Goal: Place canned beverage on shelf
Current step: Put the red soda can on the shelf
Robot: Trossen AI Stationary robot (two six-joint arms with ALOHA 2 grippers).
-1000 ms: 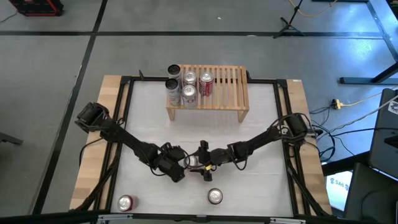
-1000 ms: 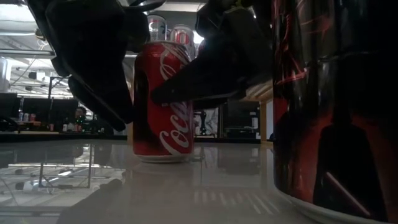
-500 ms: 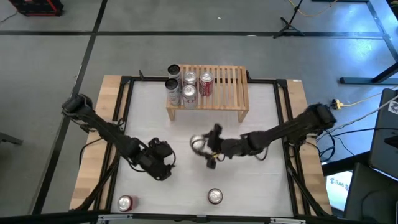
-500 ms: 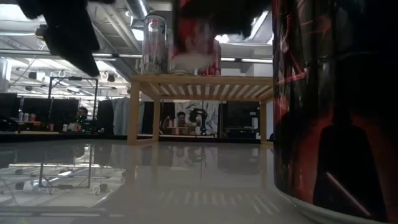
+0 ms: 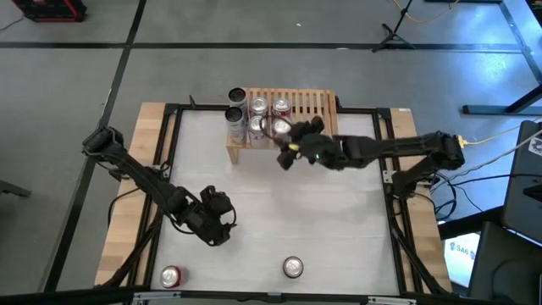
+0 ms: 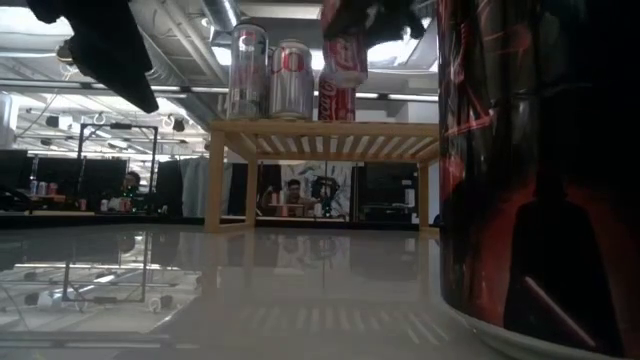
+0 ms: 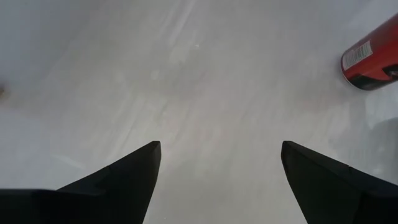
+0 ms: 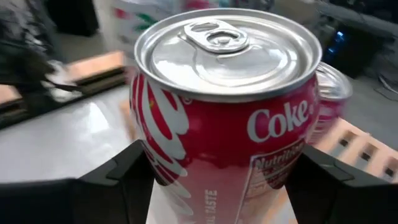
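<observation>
Holding a red Coke can (image 8: 227, 112) upright between its two fingers, the right end effector (image 5: 286, 138) hangs over the front middle part of the shelf (image 5: 315, 119). Can's long axis: vertical, lid up. Position: above the slats, not yet resting on them, just in front of the cans already standing there (image 5: 258, 110). Free slats lie to the right. Left end effector (image 5: 222, 222): wide open, empty, low over the surface (image 5: 339, 220), well apart from the shelf.
</observation>
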